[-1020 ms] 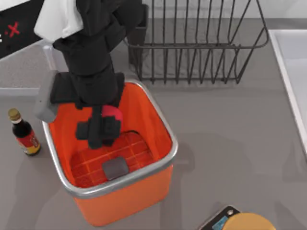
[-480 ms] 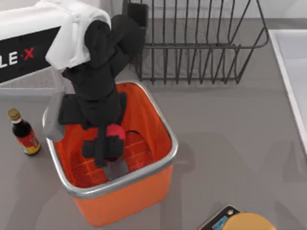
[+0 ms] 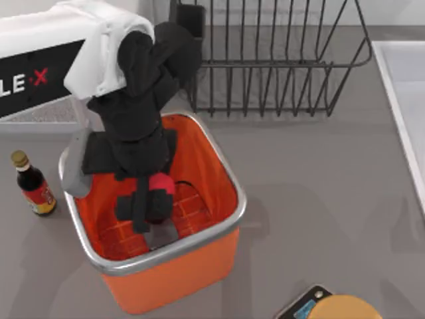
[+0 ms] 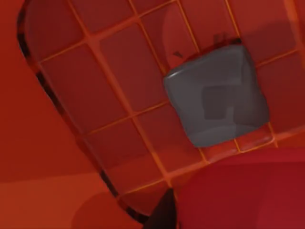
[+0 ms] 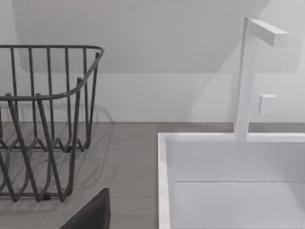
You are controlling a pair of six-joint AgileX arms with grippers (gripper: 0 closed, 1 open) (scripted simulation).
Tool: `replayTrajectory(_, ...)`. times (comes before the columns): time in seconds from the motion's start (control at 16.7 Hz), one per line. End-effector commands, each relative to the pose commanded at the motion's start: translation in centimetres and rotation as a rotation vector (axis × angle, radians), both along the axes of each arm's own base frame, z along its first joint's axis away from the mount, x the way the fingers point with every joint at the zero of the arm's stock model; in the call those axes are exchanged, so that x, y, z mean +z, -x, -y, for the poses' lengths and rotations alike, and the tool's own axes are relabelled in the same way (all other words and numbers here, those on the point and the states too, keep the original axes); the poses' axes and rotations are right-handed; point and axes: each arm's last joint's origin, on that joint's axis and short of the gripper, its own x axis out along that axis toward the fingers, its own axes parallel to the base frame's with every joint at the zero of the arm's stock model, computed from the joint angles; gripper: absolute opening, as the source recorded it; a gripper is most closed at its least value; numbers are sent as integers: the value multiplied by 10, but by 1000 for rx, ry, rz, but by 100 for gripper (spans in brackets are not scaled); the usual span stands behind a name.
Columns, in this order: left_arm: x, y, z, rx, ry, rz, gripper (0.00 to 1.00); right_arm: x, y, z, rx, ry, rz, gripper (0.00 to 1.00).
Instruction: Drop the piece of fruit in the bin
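Left gripper [image 3: 149,206] clamps fruit [image 3: 160,185] inside bin [image 3: 199,242] — bottle [image 3: 33,185] beside.

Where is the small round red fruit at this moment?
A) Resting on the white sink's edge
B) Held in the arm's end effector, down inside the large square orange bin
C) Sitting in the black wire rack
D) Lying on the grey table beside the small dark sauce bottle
B: in the top view the small round red fruit sits between the fingers of the left end effector, below the silver rim of the large square orange bin.
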Motion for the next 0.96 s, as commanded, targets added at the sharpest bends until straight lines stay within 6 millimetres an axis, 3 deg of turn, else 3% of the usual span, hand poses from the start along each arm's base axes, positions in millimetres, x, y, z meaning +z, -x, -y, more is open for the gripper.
replayTrajectory(0.6,0,0,0,0,0,0,98,0,0,0,0,0,0,100)
replayTrajectory(0.96,0,0,0,0,0,0,100,0,0,0,0,0,0,100)
